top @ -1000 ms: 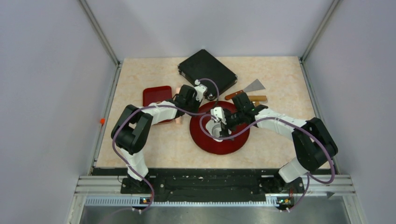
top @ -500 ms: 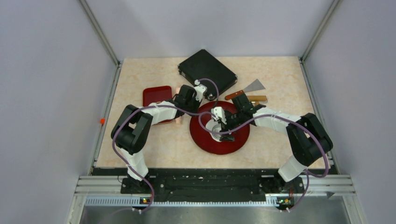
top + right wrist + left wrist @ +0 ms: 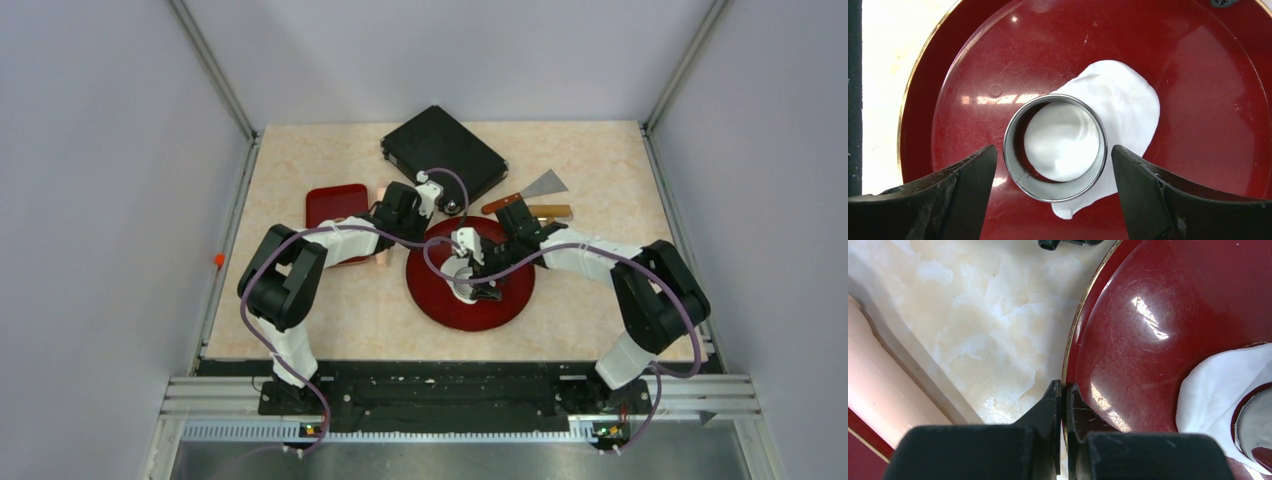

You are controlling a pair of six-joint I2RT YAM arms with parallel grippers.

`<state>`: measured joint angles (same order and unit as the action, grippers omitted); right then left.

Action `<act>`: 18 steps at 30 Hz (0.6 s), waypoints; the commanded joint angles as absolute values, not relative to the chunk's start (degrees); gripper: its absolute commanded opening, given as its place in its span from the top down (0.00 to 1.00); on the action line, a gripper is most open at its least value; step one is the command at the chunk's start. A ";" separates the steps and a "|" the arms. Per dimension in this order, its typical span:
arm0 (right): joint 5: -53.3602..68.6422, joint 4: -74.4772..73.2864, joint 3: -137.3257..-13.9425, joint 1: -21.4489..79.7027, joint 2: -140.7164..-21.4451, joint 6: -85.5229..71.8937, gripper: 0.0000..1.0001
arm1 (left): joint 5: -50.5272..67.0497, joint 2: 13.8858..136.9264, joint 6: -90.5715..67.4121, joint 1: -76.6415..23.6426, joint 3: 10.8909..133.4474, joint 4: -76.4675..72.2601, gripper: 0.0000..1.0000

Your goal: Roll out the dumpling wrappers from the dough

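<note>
As grey walls (image 3: 100,200) box in marbled table (image 3: 300,310), L gripper (image 3: 1064,405) pinches red plate (image 3: 1158,315) rim; R gripper (image 3: 1053,150) gapes astride ring cutter (image 3: 1058,192).

The left wrist view cuts the dough (image 3: 1218,385) and the ring cutter (image 3: 1255,425) off at its right edge, and the pale pink cylinder (image 3: 873,385) at its left. From above, the right arm (image 3: 590,252) covers part of the red plate (image 3: 440,300), and the dough there is small but plain to make out.
</note>
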<state>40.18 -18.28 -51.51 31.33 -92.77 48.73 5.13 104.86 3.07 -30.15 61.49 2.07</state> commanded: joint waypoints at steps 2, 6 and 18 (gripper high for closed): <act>40.60 -18.62 -54.47 30.98 -93.98 48.34 0.21 | 2.64 103.71 4.67 -29.69 60.56 0.55 1.00; 40.43 -18.74 -54.23 31.06 -93.85 48.30 0.25 | 2.65 103.75 4.74 -29.64 60.56 0.58 1.00; 35.96 -22.77 -54.59 32.80 -94.09 49.43 0.44 | 2.46 103.81 4.69 -29.70 60.64 0.67 1.00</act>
<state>38.41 -20.21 -52.71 31.86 -93.45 48.58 5.13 104.86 3.07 -30.15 61.49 2.07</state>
